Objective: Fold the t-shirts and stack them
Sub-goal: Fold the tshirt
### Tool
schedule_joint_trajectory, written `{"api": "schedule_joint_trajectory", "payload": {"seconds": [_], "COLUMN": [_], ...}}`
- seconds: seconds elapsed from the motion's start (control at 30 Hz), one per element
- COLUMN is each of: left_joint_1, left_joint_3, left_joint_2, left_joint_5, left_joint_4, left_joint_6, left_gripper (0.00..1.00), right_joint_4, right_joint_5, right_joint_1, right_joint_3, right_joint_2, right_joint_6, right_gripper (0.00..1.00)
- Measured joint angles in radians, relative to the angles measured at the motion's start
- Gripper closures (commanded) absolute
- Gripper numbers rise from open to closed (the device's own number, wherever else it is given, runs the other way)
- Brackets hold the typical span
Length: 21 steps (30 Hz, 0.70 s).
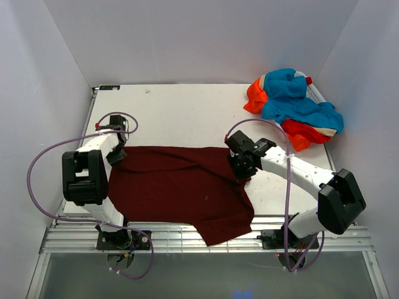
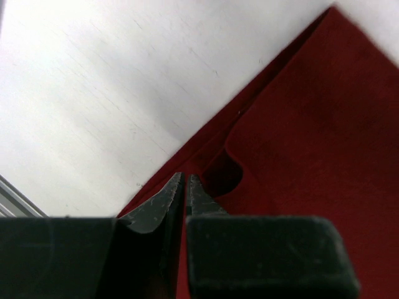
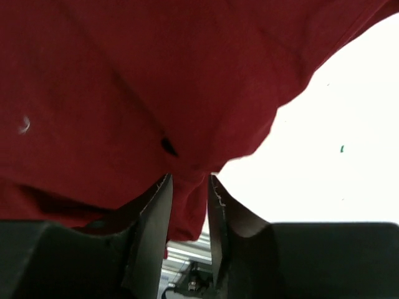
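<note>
1. On the table (image 1: 181, 112), maroon t-shirt (image 1: 181, 187) spread toward 6 o'clock.
2. Left gripper (image 1: 116, 157) at its 10 o'clock corner; grip cannot be told.
3. Right gripper (image 1: 240, 170) at 2 o'clock, jaws parted around a fold.

Spread t-shirt (image 1: 181, 187) lies near, t-shirt heap (image 1: 293, 106) behind at right.

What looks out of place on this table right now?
The maroon shirt lies askew, its near corner spilling past the front edge of the table onto the metal rail. The orange and blue shirts sit in a crumpled heap at the far right corner.
</note>
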Motion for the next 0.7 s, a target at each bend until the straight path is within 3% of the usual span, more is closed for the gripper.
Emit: {"api": "schedule_joint_trajectory", "payload": {"seconds": [0.13, 0.23, 0.3, 0.33, 0.4, 0.43, 0.7], "left_joint_1": [0.000, 0.000, 0.000, 0.000, 0.000, 0.000, 0.000], "left_joint_3": [0.056, 0.093, 0.108, 0.116, 0.129, 0.141, 0.163], "left_joint_2": [-0.034, -0.071, -0.088, -0.089, -0.077, -0.058, 0.140], "left_joint_5": [-0.027, -0.032, -0.024, -0.014, 0.011, 0.027, 0.148], "left_joint_4": [-0.013, -0.004, 0.013, 0.021, 0.033, 0.037, 0.035], "left_joint_6": [-0.027, -0.044, -0.052, -0.054, -0.058, -0.058, -0.051], "left_gripper": [0.82, 0.84, 0.88, 0.90, 1.00, 1.00, 1.00], "right_joint_4": [-0.043, -0.048, -0.045, -0.044, -0.033, -0.026, 0.042], "right_joint_5": [-0.025, 0.003, 0.040, 0.064, 0.102, 0.121, 0.217], "right_joint_1": [0.007, 0.007, 0.006, 0.003, -0.006, -0.014, -0.086], "right_joint_3": [0.003, 0.016, 0.038, 0.052, 0.084, 0.102, 0.200], "right_joint_2": [-0.053, -0.097, -0.095, -0.081, -0.031, 0.006, 0.279], "right_joint_6": [0.000, -0.003, -0.006, -0.009, -0.014, -0.015, -0.024], "right_gripper": [0.52, 0.52, 0.59, 0.70, 0.83, 0.90, 0.92]}}
